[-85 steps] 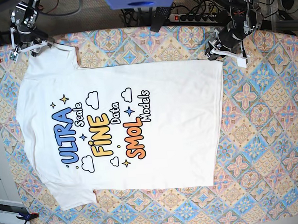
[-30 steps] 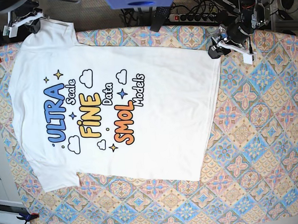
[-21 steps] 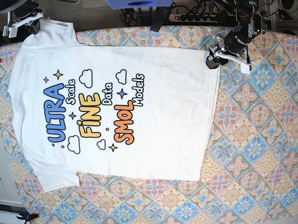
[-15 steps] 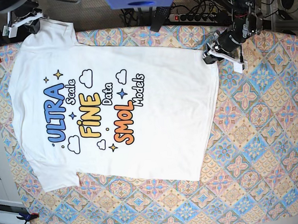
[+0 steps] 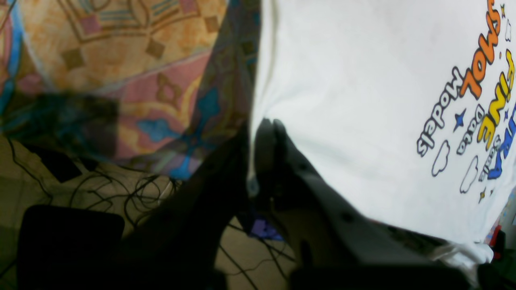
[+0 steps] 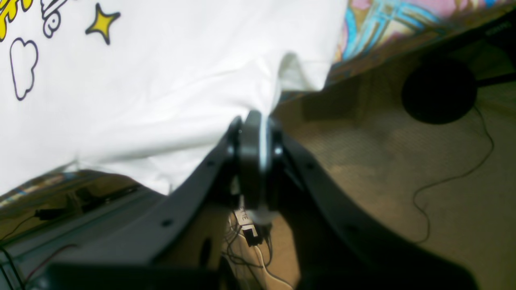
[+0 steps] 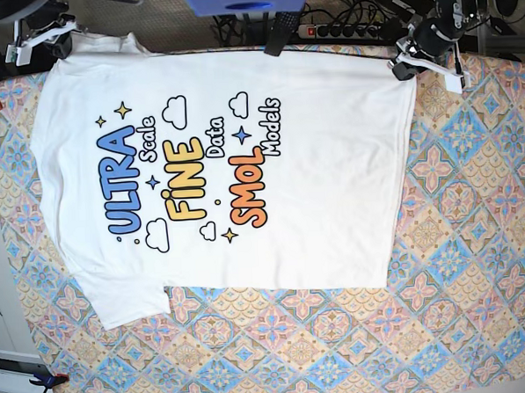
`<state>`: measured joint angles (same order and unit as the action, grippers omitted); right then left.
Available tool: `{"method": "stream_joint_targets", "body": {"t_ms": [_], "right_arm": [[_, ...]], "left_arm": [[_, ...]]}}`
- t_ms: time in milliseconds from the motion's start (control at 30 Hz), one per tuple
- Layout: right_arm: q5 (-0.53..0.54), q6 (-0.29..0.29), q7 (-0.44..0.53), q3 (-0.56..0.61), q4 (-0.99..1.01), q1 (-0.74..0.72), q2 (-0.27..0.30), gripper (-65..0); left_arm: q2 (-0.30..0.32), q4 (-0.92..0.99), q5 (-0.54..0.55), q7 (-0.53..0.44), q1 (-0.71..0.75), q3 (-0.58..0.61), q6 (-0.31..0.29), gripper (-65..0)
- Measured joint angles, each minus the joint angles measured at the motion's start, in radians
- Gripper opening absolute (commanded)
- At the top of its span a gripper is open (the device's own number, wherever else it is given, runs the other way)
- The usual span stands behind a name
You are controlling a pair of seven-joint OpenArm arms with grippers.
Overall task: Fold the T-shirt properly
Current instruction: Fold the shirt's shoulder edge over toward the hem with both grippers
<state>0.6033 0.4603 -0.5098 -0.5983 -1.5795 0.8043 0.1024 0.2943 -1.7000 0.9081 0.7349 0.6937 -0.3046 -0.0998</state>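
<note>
The left gripper (image 7: 407,64) and right gripper (image 7: 38,38) each pinch a far corner of the large white printed cotton T-shirt (image 7: 243,162), stretching it flat along the patterned tabletop's (image 7: 476,238) far edge for folding.

Robot lab: power strip (image 7: 342,29), tangled cables (image 5: 133,193).

A table (image 7: 476,238) covered in a colourful tile-patterned cloth carries a white printed T-shirt (image 7: 314,176), spread flat, print upward.
</note>
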Motion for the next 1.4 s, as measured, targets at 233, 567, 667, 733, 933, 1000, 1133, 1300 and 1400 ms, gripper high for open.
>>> {"method": "stream_joint_targets", "body": {"t_ms": [233,567,667,733,933,1000,1133,1300,1400], "right_arm": [[-0.001,-0.001,-0.004,0.0,-0.062,0.002,-0.002,-65.0],[-0.002,0.003,-0.068,-0.002,-0.221,-0.097,0.003,-65.0],[0.003,0.01,-0.148,-0.002,-0.226,-0.175,0.021,-65.0],[-0.004,-0.001,-0.192,-0.004,-0.22,-0.227,0.022,-65.0],[0.002,0.001,-0.291,-0.004,-0.211,-0.406,0.016,-65.0],[0.006,0.007,-0.307,-0.004,-0.195,-0.452,0.023,-65.0],[-0.006,-0.002,-0.356,-0.005,-0.114,-0.529,0.017,-64.8],[0.0,0.0,-0.348,-0.005,0.02,-0.628,0.019,-64.3],[-0.005,-0.001,-0.349,-0.005,0.085,-0.661,0.021,-58.2]], "left_arm": [[-0.006,-0.014,-0.006,0.005,0.014,-0.006,-0.024,-65.0],[-0.031,-0.106,-0.008,0.008,-0.098,-0.006,-0.024,-65.0],[-0.051,-0.1,-0.014,0.017,-0.156,-0.001,-0.021,-65.0],[-0.054,-0.1,-0.013,0.016,-0.196,0.0,-0.02,-65.0],[-0.073,-0.003,-0.016,0.072,-0.345,-0.001,-0.015,-65.0],[-0.076,0.051,-0.011,0.08,-0.388,-0.001,-0.021,-65.0],[-0.088,0.13,-0.019,0.082,-0.448,-0.009,-0.014,-65.0],[-0.095,0.23,-0.017,0.082,-0.518,-0.009,-0.017,-64.8],[-0.095,0.274,-0.017,0.077,-0.536,-0.009,-0.017,-62.6]]}}
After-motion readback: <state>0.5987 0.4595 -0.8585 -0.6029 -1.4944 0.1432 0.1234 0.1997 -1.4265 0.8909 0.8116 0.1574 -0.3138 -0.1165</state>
